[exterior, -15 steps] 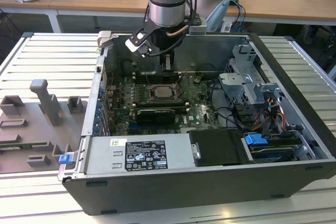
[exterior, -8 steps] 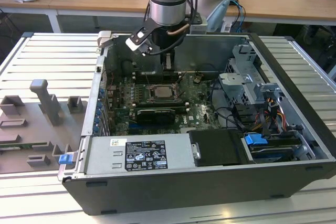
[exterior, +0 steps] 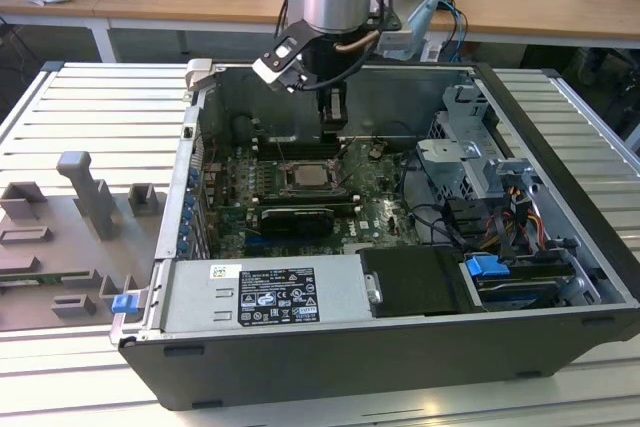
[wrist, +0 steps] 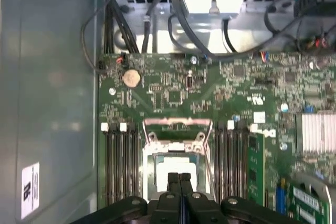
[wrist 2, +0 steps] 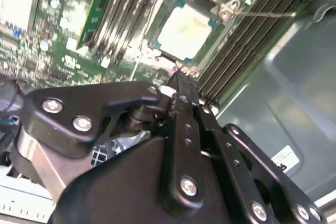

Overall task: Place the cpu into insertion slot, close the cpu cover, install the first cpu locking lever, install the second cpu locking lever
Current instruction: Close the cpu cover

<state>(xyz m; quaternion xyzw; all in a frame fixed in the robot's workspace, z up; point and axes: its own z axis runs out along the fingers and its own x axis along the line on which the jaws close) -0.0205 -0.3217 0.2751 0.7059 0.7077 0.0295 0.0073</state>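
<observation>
Ribbed aluminium tabletop [exterior: 90,117] carries an open steel computer case [exterior: 560,147]. Square cpu [wrist 2: 186,30], pale matte metal top, lies flat in the insertion slot [exterior: 287,185], framed by the thin silvery cpu cover [wrist: 148,174]. Black gripper [wrist: 179,176] is clenched, its fingers together on nothing, with its tip at the socket's edge. Long black memory slots [wrist: 121,161] flank both sides on the green motherboard [wrist: 173,95].

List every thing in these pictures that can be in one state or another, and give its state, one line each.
cpu: seated in the insertion slot, metal top up.
cpu cover: looks lowered, framing the cpu.
locking lever: thin wire lying out across the memory slots, apparently unlatched.
gripper: shut, tips close to the insertion slot's edge.
computer case: side open.
</observation>
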